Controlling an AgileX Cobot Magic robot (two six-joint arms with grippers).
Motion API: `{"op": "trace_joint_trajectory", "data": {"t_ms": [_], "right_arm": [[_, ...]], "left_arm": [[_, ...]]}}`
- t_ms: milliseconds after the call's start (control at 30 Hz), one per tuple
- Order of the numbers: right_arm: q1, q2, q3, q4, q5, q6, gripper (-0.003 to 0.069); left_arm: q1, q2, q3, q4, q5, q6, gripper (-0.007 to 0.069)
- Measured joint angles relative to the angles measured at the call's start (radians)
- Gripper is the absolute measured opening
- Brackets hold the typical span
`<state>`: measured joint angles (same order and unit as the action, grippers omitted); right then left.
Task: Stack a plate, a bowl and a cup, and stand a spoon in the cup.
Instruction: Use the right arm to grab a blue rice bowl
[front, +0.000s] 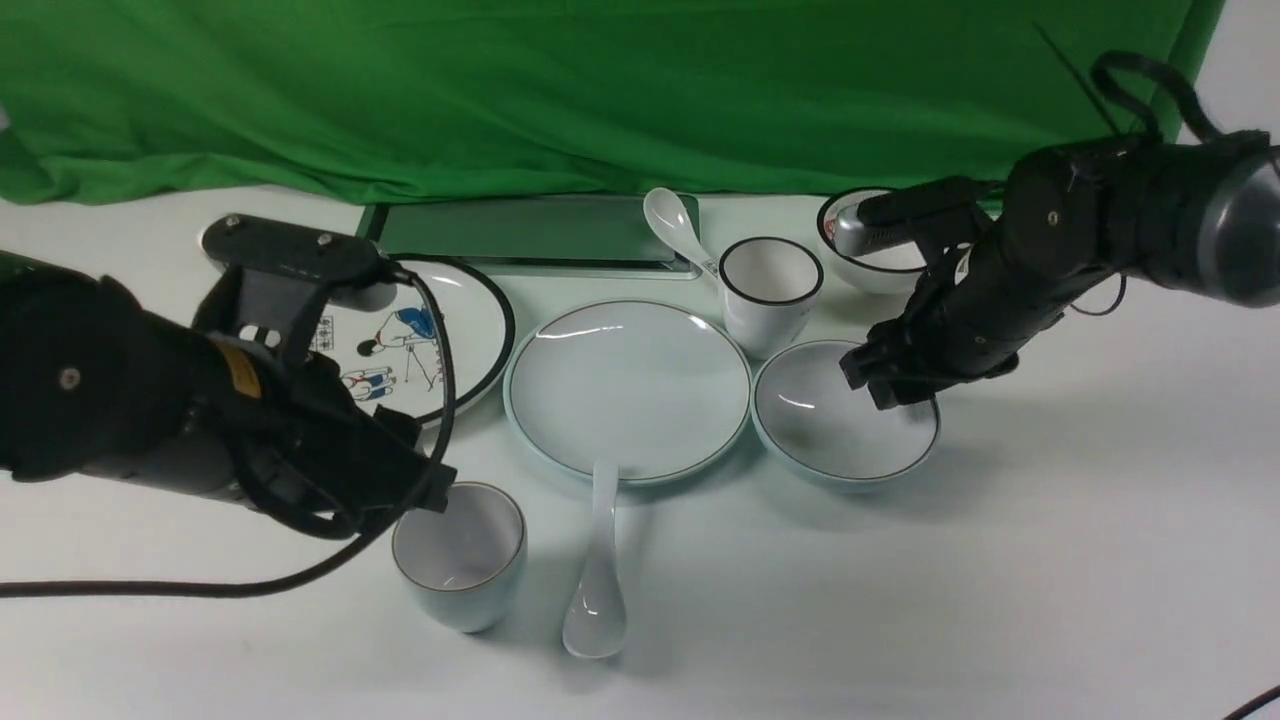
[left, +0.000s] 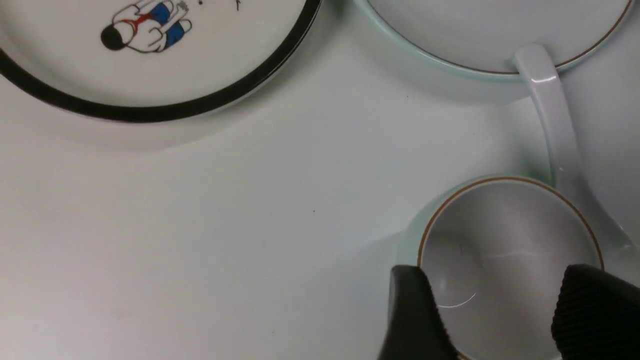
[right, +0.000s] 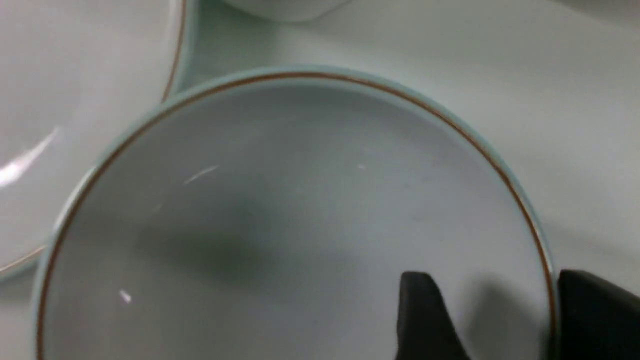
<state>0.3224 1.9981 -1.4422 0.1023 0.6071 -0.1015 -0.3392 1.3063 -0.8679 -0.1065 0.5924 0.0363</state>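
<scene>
My right jaws are closing astride the bowl's rim, and my left jaws are gaping wide at the cup, which is sitting on the counter beside the spoon. Once pinched by one edge, the glossy bowl risks tilting and slipping. The spoon's handle is lying on the plate's rim, so the bowl could be landing crooked.

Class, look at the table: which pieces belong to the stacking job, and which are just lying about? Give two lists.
Belong to the job: pale blue-green plate, pale blue-green bowl, pale blue-green cup, plain white spoon.

Lying about: cartoon plate, black-rimmed white cup, black-rimmed bowl, spoon with marked handle.
</scene>
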Motion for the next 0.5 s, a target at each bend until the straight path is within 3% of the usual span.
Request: {"op": "trace_joint_trajectory", "data": {"t_ms": [333, 500], "right_arm": [[-0.008, 0.02, -0.014, 0.008, 0.034, -0.05, 0.0123], [-0.005, 0.0, -0.073, 0.021, 0.163, -0.105, 0.0077]], "left_arm": [[0.0, 0.0, 0.0, 0.0, -0.015, 0.0, 0.0341], [0.0, 0.0, 0.0, -0.003, -0.015, 0.0, 0.0341]]}}
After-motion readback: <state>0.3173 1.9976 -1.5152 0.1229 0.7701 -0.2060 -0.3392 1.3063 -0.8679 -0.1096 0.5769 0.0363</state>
